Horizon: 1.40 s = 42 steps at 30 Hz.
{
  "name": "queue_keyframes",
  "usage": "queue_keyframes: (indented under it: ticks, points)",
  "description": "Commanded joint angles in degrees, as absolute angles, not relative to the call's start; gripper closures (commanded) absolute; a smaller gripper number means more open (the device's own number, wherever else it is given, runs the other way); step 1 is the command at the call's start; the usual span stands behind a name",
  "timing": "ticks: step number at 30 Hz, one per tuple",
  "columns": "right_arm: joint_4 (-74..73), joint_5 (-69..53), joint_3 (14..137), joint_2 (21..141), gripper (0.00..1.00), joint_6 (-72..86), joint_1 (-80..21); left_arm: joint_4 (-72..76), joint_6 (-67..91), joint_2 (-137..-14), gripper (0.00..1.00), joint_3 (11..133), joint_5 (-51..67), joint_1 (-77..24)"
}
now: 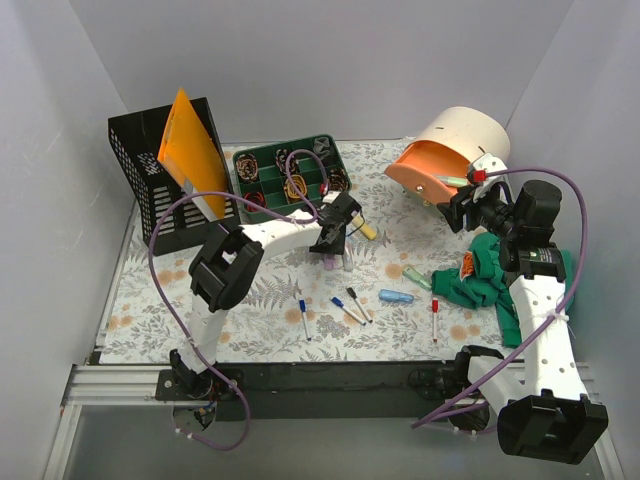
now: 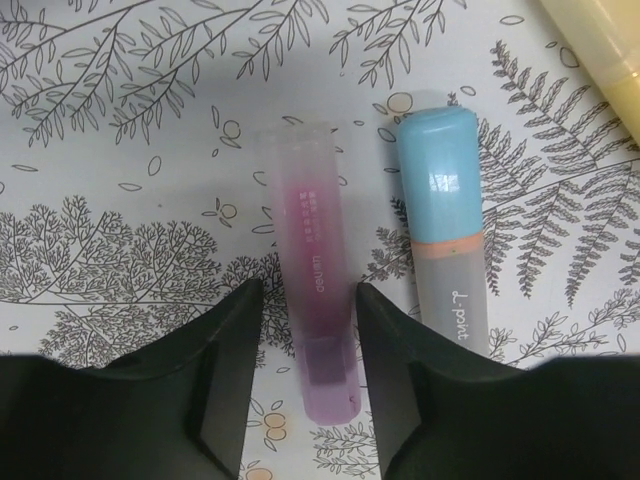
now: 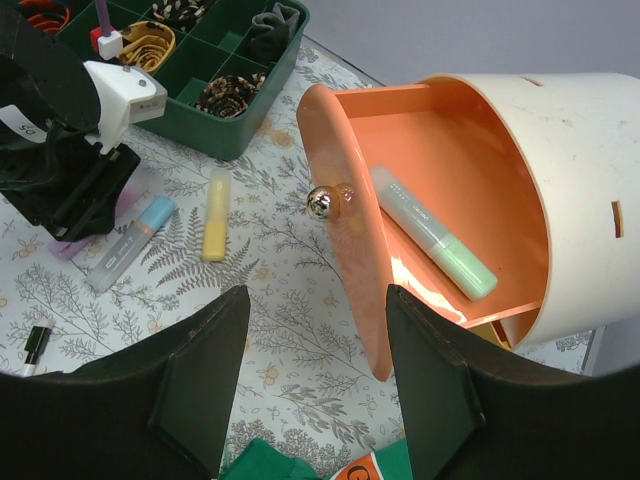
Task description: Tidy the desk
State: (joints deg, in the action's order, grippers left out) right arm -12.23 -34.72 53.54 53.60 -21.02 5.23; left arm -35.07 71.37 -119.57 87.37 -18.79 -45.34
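The desk [image 1: 150, 300] has a fern-and-flower covering. My left gripper [image 1: 335, 243] is open and low over it; in the left wrist view its jaws [image 2: 308, 290] straddle a translucent purple highlighter [image 2: 318, 320] lying flat. A blue-capped grey highlighter [image 2: 445, 240] lies just right of it, and a yellow one [image 2: 600, 50] further off. My right gripper [image 3: 316, 295] is open and empty, hovering before the open orange drawer [image 3: 345, 230] of a white round organizer [image 3: 570, 170]. A green highlighter [image 3: 435, 235] lies in the drawer.
A green compartment tray [image 1: 290, 178] with small items stands at the back. A black mesh basket [image 1: 150, 190] holds an orange folder [image 1: 190, 150] at the left. A green cloth [image 1: 490, 272] lies at the right. Several markers [image 1: 350, 305] and a blue highlighter [image 1: 396, 297] lie near the front.
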Motion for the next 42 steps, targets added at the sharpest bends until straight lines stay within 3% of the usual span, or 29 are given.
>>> queue_keyframes:
  ticks: [1,6,11,16,25,33,42]
  points:
    - [-10.3,-35.5,53.2,52.6,0.35,-20.5,5.4,-36.4,69.9,-119.7,0.64,88.7,-19.8,-45.4]
    - [-10.4,-35.8,53.2,52.6,0.35,-20.5,5.4,-34.0,66.5,-116.9,0.86,86.8,-19.2,-45.4]
    - [-10.5,-35.3,53.6,52.6,0.35,-20.5,5.4,-30.2,59.7,-110.9,0.92,85.4,-19.5,-45.4]
    - [-11.2,-31.7,54.5,52.2,0.35,-20.9,5.4,-24.0,42.7,-103.4,0.97,86.8,-13.6,-45.4]
    - [-11.6,-21.5,55.7,51.6,0.34,-20.7,5.8,-20.4,13.1,-104.8,1.0,100.2,-7.2,-44.4]
    - [-10.5,-9.9,56.2,50.9,0.34,-20.0,5.9,-13.6,-7.1,-113.4,0.99,113.8,13.3,-43.2]
    - [-9.7,-7.5,55.6,51.2,0.33,-19.9,6.3,1.9,-13.2,-123.0,0.93,122.9,29.1,-43.2]
